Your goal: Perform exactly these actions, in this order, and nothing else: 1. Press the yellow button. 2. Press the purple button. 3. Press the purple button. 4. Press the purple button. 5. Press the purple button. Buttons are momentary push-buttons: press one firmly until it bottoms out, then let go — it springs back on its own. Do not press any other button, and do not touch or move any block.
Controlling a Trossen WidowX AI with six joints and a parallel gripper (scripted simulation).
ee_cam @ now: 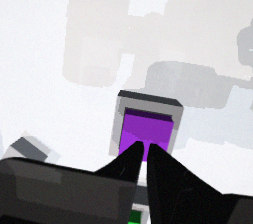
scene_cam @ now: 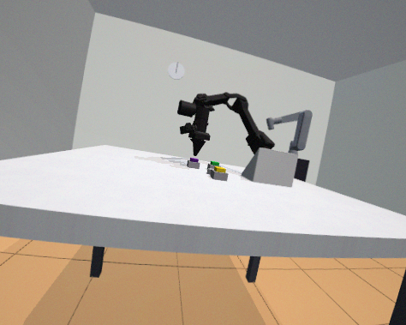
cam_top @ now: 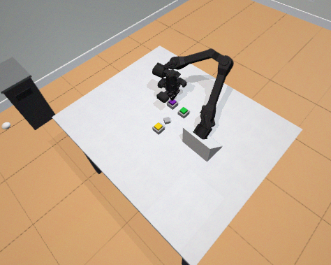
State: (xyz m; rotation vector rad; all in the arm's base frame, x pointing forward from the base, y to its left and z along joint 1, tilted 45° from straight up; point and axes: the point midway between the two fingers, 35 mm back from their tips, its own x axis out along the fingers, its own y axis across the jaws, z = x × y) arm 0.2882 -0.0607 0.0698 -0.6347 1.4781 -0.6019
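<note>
End effector (scene_cam: 196, 153) closed, poised above purple button (scene_cam: 194, 159)

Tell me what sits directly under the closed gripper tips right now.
The purple button in its grey housing lies under the shut gripper. The exterior view shows a small gap above the button. The fingers cover the button's near edge.
</note>
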